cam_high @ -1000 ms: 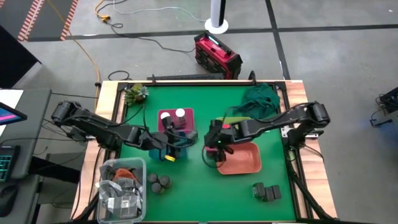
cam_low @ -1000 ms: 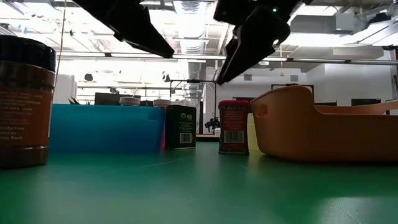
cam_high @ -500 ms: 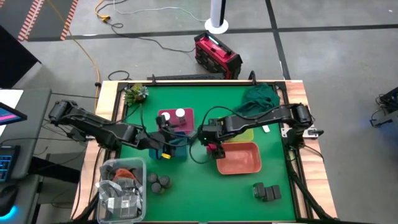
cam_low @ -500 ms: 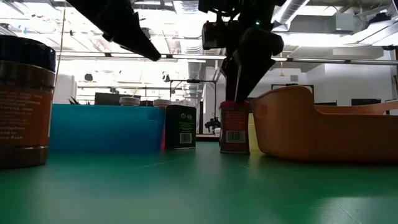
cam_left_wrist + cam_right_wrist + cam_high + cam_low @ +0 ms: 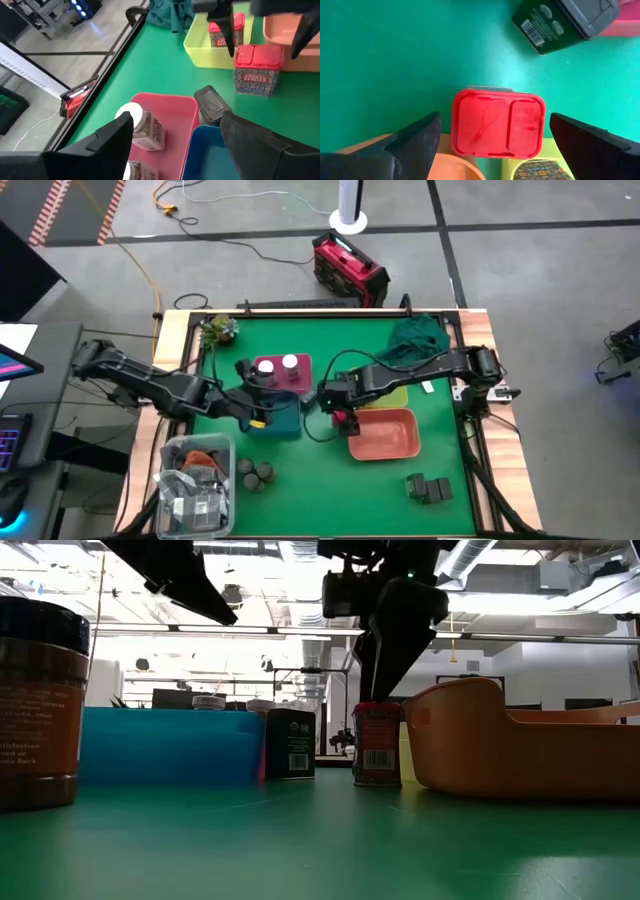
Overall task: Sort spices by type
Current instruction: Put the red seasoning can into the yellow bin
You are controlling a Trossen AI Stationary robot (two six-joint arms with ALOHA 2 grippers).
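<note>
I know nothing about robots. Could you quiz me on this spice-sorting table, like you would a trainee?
1. True or false: the right pincer is clamped shut on the red-lidded rectangular spice box.
2. Which tray holds the two white-capped jars? A blue, B pink plastic tray, C salmon.
3. How many dark round tins sit beside the clear plastic bin?

Key: 1 false, it is open above the box. 2 B. 3 three.
</note>
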